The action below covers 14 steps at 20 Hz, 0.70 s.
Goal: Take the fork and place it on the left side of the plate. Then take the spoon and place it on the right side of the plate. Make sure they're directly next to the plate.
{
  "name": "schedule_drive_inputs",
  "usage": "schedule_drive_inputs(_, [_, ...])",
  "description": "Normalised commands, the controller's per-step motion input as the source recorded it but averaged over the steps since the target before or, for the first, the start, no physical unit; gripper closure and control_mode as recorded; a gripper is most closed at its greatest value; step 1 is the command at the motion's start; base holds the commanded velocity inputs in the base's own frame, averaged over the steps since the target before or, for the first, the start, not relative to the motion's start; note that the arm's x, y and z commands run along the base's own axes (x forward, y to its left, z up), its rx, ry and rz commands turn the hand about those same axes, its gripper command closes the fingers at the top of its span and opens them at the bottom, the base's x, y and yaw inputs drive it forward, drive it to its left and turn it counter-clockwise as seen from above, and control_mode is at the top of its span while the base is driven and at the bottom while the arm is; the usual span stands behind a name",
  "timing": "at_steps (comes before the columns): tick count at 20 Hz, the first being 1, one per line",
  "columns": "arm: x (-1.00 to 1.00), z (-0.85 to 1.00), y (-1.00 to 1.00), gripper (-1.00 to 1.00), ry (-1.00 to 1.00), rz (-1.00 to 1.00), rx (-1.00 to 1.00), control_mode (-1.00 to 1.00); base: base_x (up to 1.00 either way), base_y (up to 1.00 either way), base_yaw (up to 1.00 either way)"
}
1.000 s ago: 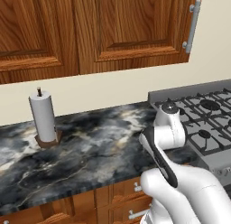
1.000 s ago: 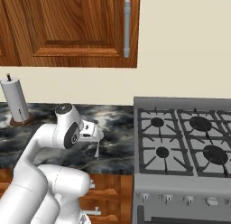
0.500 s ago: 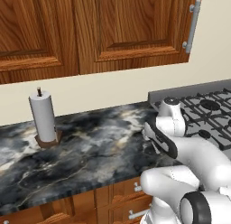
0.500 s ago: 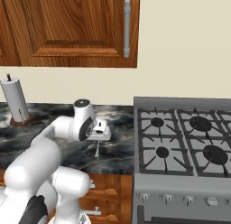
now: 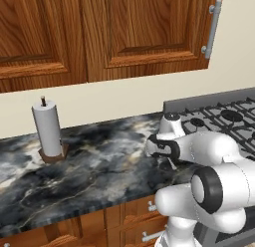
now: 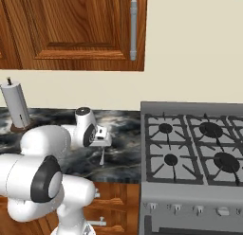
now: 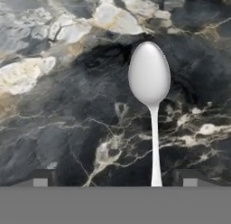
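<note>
Item 1, the claw (image 7: 113,177): in the hand view we see its 2 dark finger tips (image 7: 39,177) standing wide apart at the bottom edge, spread as far as they go, with nothing gripped between them. In the right base view we find the claw (image 6: 100,143) low over the counter, just left of the stove.

Item 2, the spoon (image 7: 150,97): all silver, lying flat on the dark marble counter (image 7: 67,105) directly below the claw. In the hand view its oval bowl lies away from the finger tips and its thin handle runs back toward them, ending between the 2 tips and nearer the right-hand one in that view. We can see that the handle end touches neither tip. In the right base view the spoon (image 6: 101,156) shows as a thin pale line just under the claw.

Item 3, paper towel roll (image 5: 48,128): upright on a brown stand, well apart from the claw, toward the far left of the counter.

Item 4, the stove (image 6: 190,153): beside the claw, to its right.
</note>
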Motion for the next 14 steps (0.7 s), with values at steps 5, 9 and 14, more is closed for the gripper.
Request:
schedule_drive_inputs(5, [0.40, -0.18, -0.01, -1.00, 0.00, 0.00, 0.00, -1.00, 0.00, 0.00, 0.00])
schedule_drive_inputs(9, [0.17, 0.00, -0.11, -1.00, 0.00, 0.00, 0.00, -1.00, 0.00, 0.00, 0.00])
schedule_drive_inputs(14, [0.05, -0.05, -0.20, -1.00, 0.00, 0.01, 0.00, -1.00, 0.00, 0.00, 0.00])
